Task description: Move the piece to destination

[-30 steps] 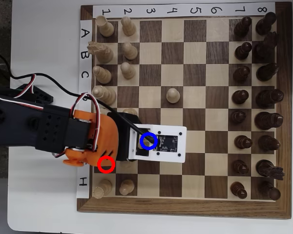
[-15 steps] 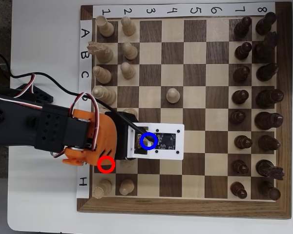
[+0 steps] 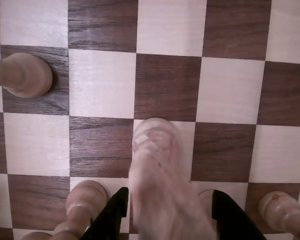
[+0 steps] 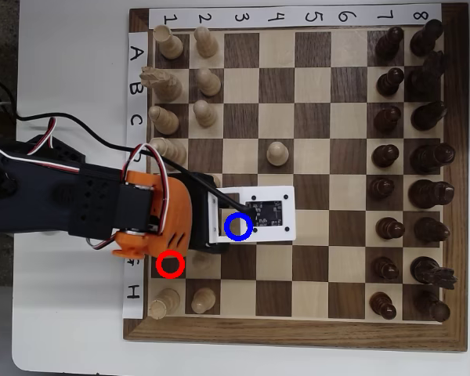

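In the wrist view the piece (image 3: 157,175), a pale cream knight, shows blurred and close between my two black fingers. My gripper (image 3: 170,196) is shut on it. Its round base stands on a light square (image 3: 186,134). In the overhead view my arm (image 4: 145,213) and its white camera plate (image 4: 254,213) hide the gripper and the held piece. The blue ring (image 4: 237,225) marking the destination lies under that plate. The red ring (image 4: 170,265) sits just below the orange wrist. A second pale knight (image 4: 158,78) stands at the board's left edge.
Pale pawns stand close around the gripper in the wrist view (image 3: 22,75), (image 3: 82,200), (image 3: 282,215). One pale pawn (image 4: 277,152) stands alone mid-board. Dark pieces (image 4: 411,157) fill the two right-hand columns. Cables (image 4: 55,129) trail on the white table at the left.
The arm's wrist and white camera plate have shifted slightly up and left over the board. The board pieces in view have not moved.
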Tool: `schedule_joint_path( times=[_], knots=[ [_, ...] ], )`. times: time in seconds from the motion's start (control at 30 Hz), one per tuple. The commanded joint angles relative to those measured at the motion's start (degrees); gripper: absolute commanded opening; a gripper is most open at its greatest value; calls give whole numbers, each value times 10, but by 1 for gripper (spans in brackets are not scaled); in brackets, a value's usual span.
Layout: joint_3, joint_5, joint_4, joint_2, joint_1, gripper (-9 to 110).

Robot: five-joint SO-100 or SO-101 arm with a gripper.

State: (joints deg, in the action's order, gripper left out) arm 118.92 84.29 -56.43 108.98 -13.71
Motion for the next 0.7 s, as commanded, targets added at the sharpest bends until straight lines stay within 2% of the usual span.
schedule_joint_path(
  times=[0.0,0.27,0.67],
  knots=[
    [-11,-11,4,3,4,22],
    [-29,-19,-32,4,6,26],
    [-71,-12,-80,8,4,18]
  ],
)
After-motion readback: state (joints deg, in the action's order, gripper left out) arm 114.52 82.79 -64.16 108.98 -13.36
